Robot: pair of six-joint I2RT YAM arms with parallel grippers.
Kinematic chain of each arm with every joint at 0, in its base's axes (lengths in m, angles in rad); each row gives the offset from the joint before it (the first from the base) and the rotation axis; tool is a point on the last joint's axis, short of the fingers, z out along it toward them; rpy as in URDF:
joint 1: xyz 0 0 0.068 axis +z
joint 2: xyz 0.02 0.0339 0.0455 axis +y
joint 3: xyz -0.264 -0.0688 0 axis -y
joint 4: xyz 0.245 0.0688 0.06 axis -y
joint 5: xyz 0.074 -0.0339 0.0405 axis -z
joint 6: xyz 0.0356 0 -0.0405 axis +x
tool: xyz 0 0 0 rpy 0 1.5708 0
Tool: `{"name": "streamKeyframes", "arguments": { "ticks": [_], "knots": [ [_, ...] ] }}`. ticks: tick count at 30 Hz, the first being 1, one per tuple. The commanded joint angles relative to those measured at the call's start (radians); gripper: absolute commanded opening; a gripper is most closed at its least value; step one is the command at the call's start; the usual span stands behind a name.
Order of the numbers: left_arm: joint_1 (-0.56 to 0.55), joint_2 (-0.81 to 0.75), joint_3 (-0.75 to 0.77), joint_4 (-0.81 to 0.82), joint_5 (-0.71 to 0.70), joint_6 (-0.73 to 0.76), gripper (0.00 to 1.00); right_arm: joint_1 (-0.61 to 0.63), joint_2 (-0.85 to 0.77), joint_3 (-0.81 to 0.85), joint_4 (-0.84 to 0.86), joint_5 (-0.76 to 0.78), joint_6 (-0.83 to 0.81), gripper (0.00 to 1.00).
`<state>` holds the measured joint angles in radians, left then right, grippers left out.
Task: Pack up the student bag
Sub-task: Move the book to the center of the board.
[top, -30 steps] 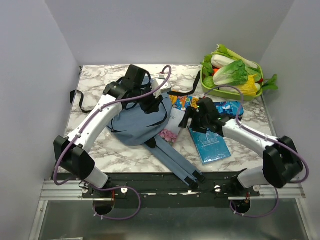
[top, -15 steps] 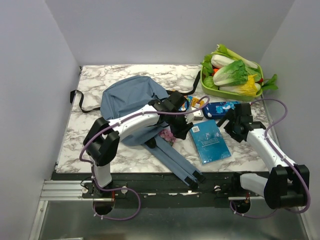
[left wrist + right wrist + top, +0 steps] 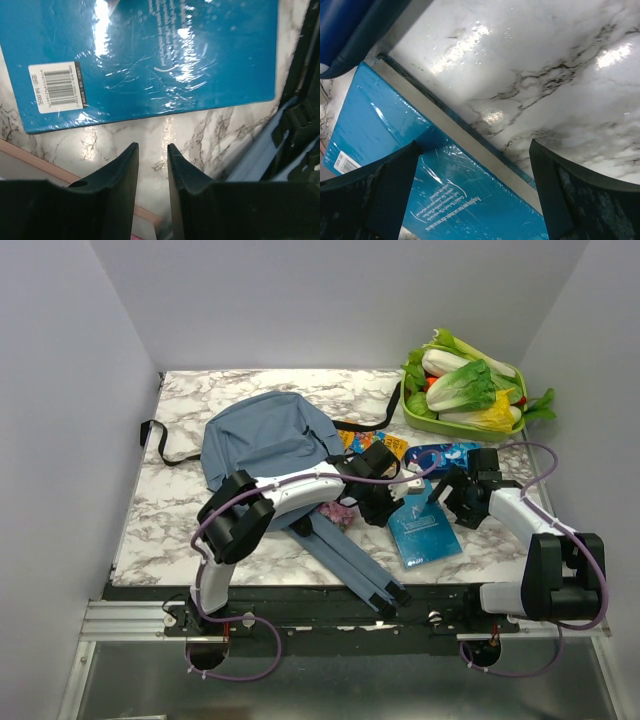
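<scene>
The dusty-blue student bag (image 3: pixel 265 440) lies flat at the table's centre left, its two long straps (image 3: pixel 350 565) trailing toward the near edge. A teal shrink-wrapped book (image 3: pixel 425 525) lies to its right. My left gripper (image 3: pixel 385 498) sits low at the book's left edge. In the left wrist view its jaws (image 3: pixel 152 147) are a narrow gap apart and empty over marble, with the book (image 3: pixel 150 50) just ahead. My right gripper (image 3: pixel 450 495) is wide open at the book's far right corner. In the right wrist view (image 3: pixel 472 145) it straddles the book's edge (image 3: pixel 445 200).
A blue pouch (image 3: pixel 445 455) and an orange snack pack (image 3: pixel 365 443) lie behind the book. A small pink item (image 3: pixel 340 512) lies by the straps. A green tray (image 3: pixel 440 425) of vegetables stands at the back right. A black strap (image 3: pixel 160 445) trails left.
My left arm left the bag, which settled flat, and swung right to the book's left edge. My right gripper pulled back, then came in at the book's far corner. The book did not move.
</scene>
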<state>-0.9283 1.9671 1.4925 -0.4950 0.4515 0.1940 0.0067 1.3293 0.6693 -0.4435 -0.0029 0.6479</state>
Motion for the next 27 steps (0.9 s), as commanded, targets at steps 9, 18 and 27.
{"name": "streamKeyframes", "arguments": {
  "ticks": [9, 18, 27],
  "knots": [
    [0.0, 0.148, 0.061, -0.01, -0.201, -0.028, 0.35, -0.002, -0.062, -0.143, 0.06, -0.213, -0.034, 1.0],
    [0.002, 0.211, 0.135, -0.008, -0.197, -0.054, 0.36, 0.004, -0.205, -0.301, 0.131, -0.362, 0.039, 1.0],
    [0.002, 0.219, 0.222, -0.017, -0.136, -0.09, 0.37, 0.045, -0.208, -0.257, 0.127, -0.385, 0.016, 0.99]
  ]
}}
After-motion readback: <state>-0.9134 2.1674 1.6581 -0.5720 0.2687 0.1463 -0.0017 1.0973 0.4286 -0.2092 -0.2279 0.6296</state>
